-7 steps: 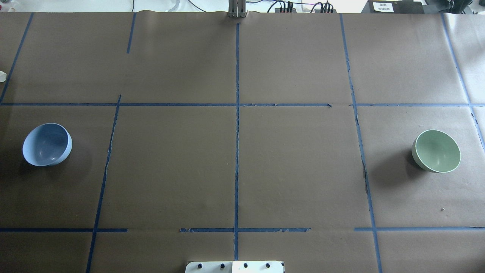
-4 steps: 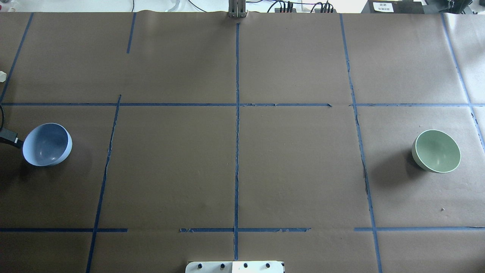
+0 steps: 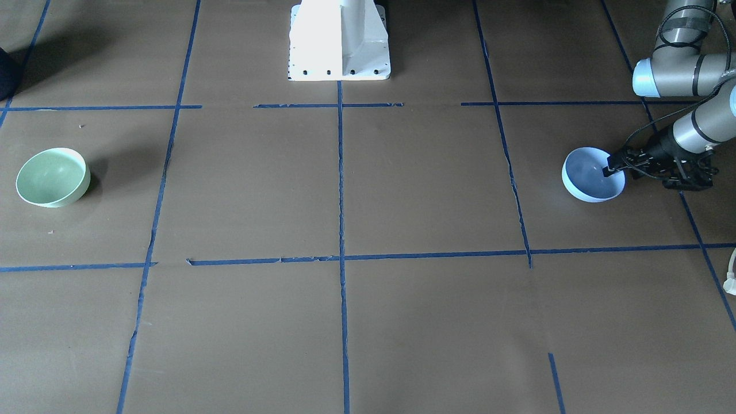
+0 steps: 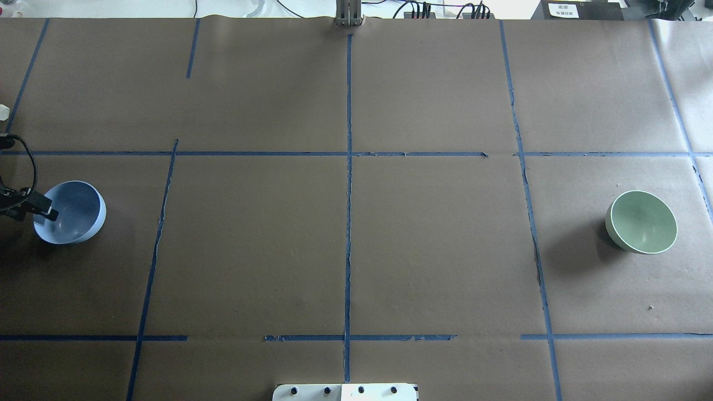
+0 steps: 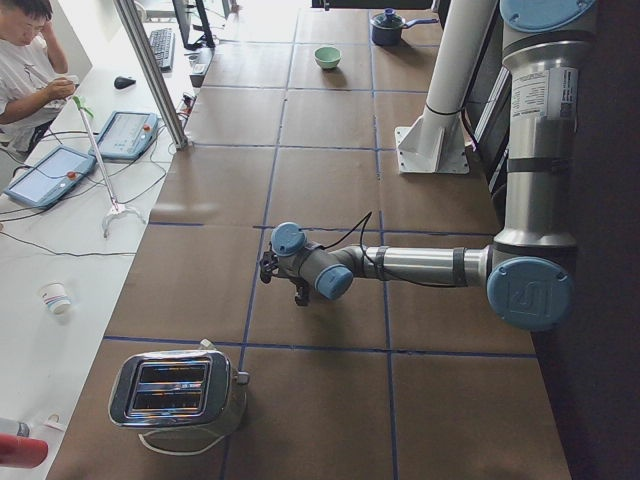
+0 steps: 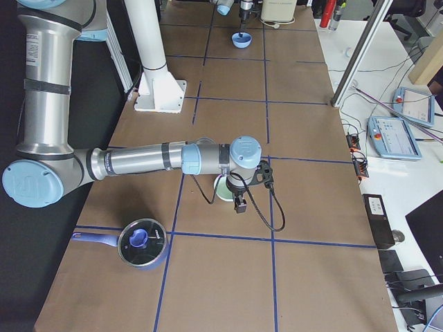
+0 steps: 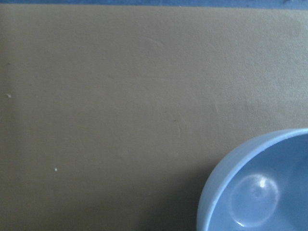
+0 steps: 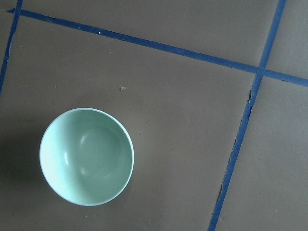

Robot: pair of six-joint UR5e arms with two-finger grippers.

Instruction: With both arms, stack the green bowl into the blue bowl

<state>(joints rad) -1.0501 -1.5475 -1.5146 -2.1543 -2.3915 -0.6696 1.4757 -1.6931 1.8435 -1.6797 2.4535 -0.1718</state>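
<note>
The table (image 4: 434,267) is covered with brown paper and divided by blue tape lines (image 4: 348,223) (torn in places). A white bench (image 5: 40,360) is seen along the left of the exterior left view.

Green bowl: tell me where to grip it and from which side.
Take the small, glossy, pale mint-green round bowl by its thin rim, straight down from above. It sits upright, mouth open, sides rounded; a pinch across the rim wall likely holds best.

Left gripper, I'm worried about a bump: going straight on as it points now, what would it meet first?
Probably the blue bowl: the left gripper points across its rim into the hollow; its height is unclear.
</note>
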